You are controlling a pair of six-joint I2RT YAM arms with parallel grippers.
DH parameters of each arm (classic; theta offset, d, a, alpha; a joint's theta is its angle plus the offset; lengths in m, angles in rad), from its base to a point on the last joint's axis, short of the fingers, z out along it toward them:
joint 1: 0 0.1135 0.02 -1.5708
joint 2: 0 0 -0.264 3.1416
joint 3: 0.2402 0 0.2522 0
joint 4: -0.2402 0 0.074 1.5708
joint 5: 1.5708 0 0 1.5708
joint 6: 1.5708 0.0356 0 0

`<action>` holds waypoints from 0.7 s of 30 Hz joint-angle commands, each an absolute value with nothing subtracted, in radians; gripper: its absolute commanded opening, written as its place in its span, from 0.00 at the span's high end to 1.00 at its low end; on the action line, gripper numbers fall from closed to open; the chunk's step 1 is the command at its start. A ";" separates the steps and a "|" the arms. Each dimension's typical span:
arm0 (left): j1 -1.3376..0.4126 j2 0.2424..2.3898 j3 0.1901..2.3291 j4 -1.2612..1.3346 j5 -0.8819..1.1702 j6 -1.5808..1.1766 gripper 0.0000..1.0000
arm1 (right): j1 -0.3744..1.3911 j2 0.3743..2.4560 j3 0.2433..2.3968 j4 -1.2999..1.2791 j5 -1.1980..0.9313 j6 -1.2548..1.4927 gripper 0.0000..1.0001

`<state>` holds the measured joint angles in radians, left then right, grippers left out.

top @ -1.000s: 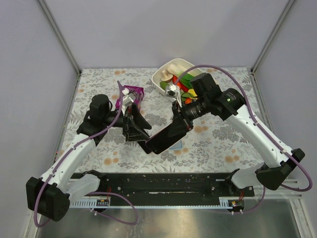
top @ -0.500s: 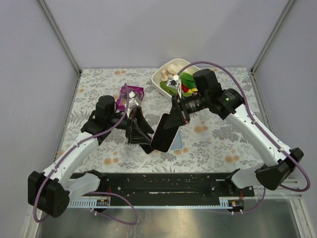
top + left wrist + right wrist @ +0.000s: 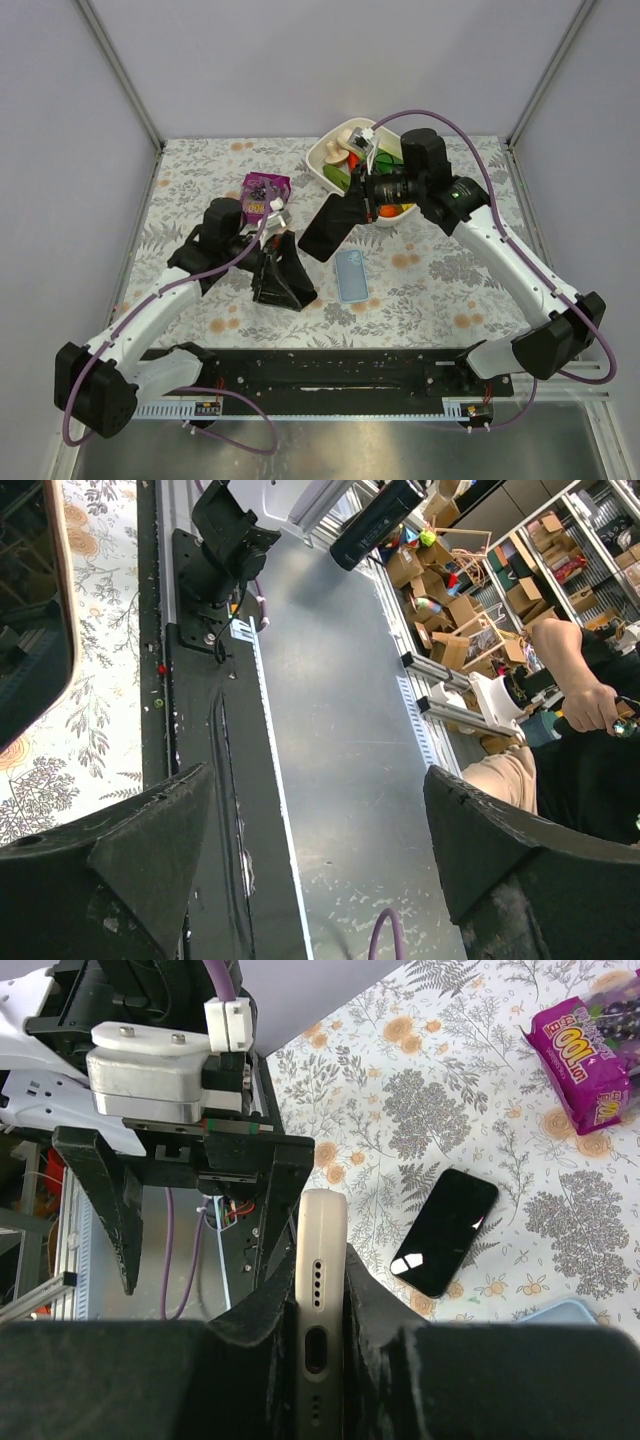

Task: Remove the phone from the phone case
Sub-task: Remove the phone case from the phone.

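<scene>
off the table now, phone in right fingers, case below

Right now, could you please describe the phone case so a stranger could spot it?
On the floral table, look at its middle, nearer than the white bin. The phone case lies flat there, pale blue, unlike the dark phone the right gripper holds.

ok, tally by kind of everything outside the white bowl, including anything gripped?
Phones: 2, the held phone in the right gripper and the black phone flat on the table
Cases: 1, the light blue phone case
Snacks: 1, the purple snack pack
Total: 4
</scene>
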<state>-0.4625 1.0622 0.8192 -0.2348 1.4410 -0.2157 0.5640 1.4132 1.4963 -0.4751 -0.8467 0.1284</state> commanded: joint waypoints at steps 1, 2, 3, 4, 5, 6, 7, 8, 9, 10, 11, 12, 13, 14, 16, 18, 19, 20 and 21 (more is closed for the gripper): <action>-0.405 1.031 0.867 -0.227 1.448 -0.186 0.12 | 0.565 1.393 1.511 -0.373 -0.886 0.124 1.00; -0.372 1.028 0.871 -0.227 1.434 -0.189 0.12 | 0.561 1.387 1.506 -0.370 -0.885 0.123 1.00; -0.330 1.029 0.874 -0.226 1.422 -0.192 0.12 | 0.560 1.381 1.505 -0.373 -0.893 0.117 1.00; -0.296 1.028 0.877 -0.225 1.419 -0.192 0.12 | 0.558 1.376 1.502 -0.370 -0.911 0.117 1.00; -0.263 1.023 0.876 -0.227 1.405 -0.192 0.12 | 0.557 1.370 1.500 -0.365 -0.916 0.124 1.00; -0.235 1.017 0.871 -0.227 1.390 -0.190 0.12 | 0.558 1.365 1.497 -0.359 -0.922 0.129 1.00; -0.223 1.008 0.865 -0.227 1.362 -0.184 0.12 | 0.557 1.359 1.494 -0.354 -0.928 0.135 1.00; -0.218 0.996 0.861 -0.244 1.335 -0.157 0.12 | 0.558 1.355 1.491 -0.344 -0.928 0.147 1.00; -0.218 0.985 0.854 -0.256 1.312 -0.140 0.12 | 0.557 1.348 1.482 -0.324 -0.934 0.162 1.00; -0.219 0.982 0.850 -0.246 1.309 -0.140 0.12 | 0.555 1.347 1.477 -0.301 -0.936 0.181 1.00; -0.221 0.986 0.847 -0.227 1.307 -0.153 0.11 | 0.555 1.347 1.479 -0.284 -0.937 0.198 1.00; -0.221 0.985 0.847 -0.203 1.298 -0.169 0.11 | 0.555 1.353 1.486 -0.278 -0.942 0.213 1.00; -0.221 0.985 0.847 -0.180 1.296 -0.179 0.11 | 0.555 1.367 1.500 -0.281 -0.940 0.221 1.00; -0.221 0.986 0.853 -0.160 1.299 -0.198 0.11 | 0.554 1.374 1.515 -0.293 -0.934 0.225 1.00; -0.222 0.989 0.867 -0.111 1.293 -0.247 0.10 | 0.548 1.391 1.543 -0.301 -0.926 0.229 1.00; -0.227 0.983 0.858 -0.004 1.243 -0.338 0.10 | 0.548 1.402 1.560 -0.304 -0.920 0.233 1.00; -0.227 0.982 0.845 0.085 1.208 -0.412 0.10 | 0.548 1.405 1.562 -0.299 -0.922 0.236 1.00; -0.227 0.986 0.825 0.188 1.188 -0.482 0.10 | 0.548 1.404 1.559 -0.285 -0.926 0.247 1.00; -0.229 0.989 0.806 0.284 1.172 -0.564 0.10 | 0.548 1.402 1.549 -0.261 -0.931 0.268 1.00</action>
